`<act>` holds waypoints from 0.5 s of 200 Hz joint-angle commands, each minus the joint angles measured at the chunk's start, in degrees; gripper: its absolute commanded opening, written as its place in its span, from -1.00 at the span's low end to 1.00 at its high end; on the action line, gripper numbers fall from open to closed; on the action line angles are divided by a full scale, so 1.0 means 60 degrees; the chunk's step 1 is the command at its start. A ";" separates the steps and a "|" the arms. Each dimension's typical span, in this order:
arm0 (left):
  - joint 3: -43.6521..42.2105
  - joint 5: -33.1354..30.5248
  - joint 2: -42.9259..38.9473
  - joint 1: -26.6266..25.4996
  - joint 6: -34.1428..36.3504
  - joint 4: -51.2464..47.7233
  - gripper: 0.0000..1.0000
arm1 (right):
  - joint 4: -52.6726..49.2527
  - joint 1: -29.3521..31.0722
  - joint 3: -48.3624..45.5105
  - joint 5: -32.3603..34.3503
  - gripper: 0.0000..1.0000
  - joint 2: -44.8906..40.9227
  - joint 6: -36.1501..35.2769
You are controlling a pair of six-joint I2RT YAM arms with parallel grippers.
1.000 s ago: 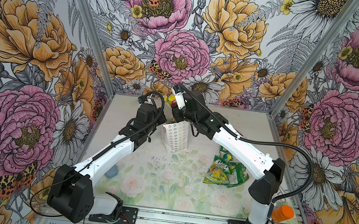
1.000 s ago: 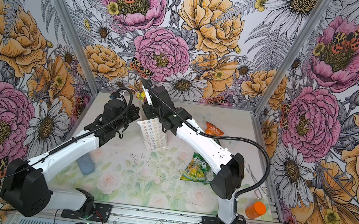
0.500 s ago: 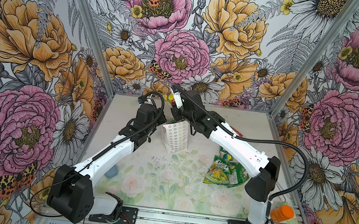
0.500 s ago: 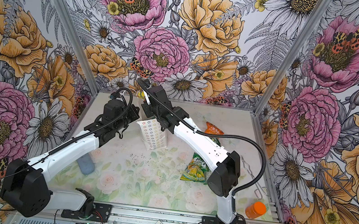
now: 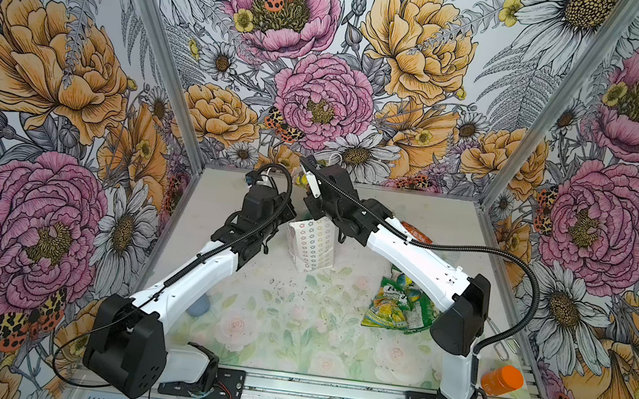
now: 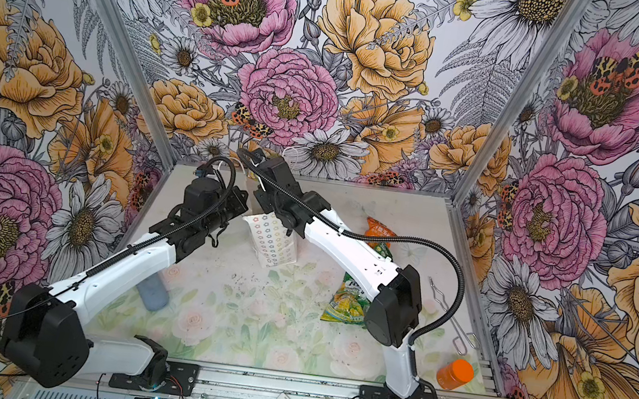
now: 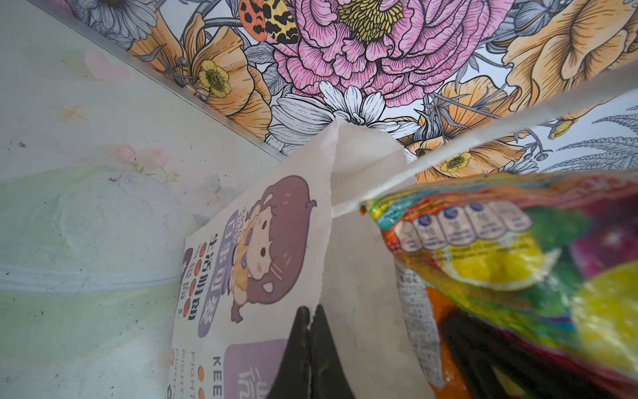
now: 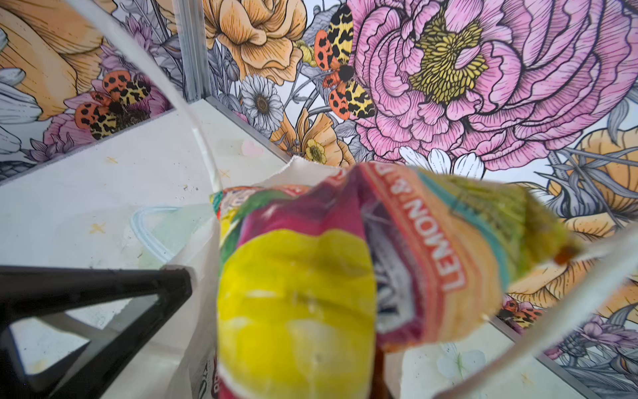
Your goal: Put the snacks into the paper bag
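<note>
While left tool pinches the paper bag, right tool clamps a snack at its mouth

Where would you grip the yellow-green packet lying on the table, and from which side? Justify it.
Its near crimped edge, from straight above, is probably best. The packet lies flat on the table, so only a raised, crinkled edge fits between a tool's jaws.

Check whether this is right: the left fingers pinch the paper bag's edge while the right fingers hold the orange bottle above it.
No. The right fingers hold a lemon snack packet, not the orange bottle, which sits at the front right; the right wrist view shows it. The left fingers pinch the paper bag by its edge.
</note>
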 commanded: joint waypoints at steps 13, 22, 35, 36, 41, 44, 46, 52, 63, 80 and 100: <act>-0.0134 -0.0092 -0.0199 0.0023 -0.0084 0.0184 -1.00 | -0.0547 0.0055 0.0411 0.0151 -0.54 -0.0311 -0.0248; -0.0134 -0.0086 -0.0188 0.0023 -0.0084 0.0194 -1.00 | -0.0663 0.0051 0.0403 0.0137 -0.54 -0.0335 -0.0238; -0.0124 -0.0092 -0.0177 0.0010 -0.0098 0.0190 -1.00 | -0.0814 0.0054 0.0418 0.0100 -0.53 -0.0373 -0.0271; -0.0122 -0.0085 -0.0174 0.0009 -0.0098 0.0196 -1.00 | -0.0826 0.0055 0.0422 0.0096 -0.53 -0.0370 -0.0275; -0.0119 -0.0081 -0.0170 0.0002 -0.0098 0.0198 -1.00 | -0.0882 0.0056 0.0441 0.0071 -0.53 -0.0377 -0.0286; -0.0119 -0.0085 -0.0170 0.0000 -0.0098 0.0198 -1.00 | -0.0922 0.0051 0.0458 0.0049 -0.53 -0.0381 -0.0280; -0.0116 -0.0094 -0.0170 0.0002 -0.0099 0.0193 -1.00 | -0.0943 0.0065 0.0468 0.0048 -0.53 -0.0381 -0.0298; -0.0119 -0.0078 -0.0170 -0.0006 -0.0099 0.0201 -1.00 | -0.1028 0.0053 0.0504 0.0021 -0.53 -0.0397 -0.0300; -0.0119 -0.0105 -0.0170 -0.0007 -0.0099 0.0196 -1.00 | -0.1186 0.0061 0.0568 -0.0036 -0.53 -0.0410 -0.0301; -0.0112 -0.0121 -0.0183 -0.0007 -0.0099 0.0187 -1.00 | -0.1459 0.0064 0.0682 -0.0140 -0.53 -0.0396 -0.0317; -0.0090 -0.0136 -0.0185 -0.0007 -0.0085 0.0172 -1.00 | -0.1908 0.0057 0.0895 -0.0293 -0.53 -0.0332 -0.0420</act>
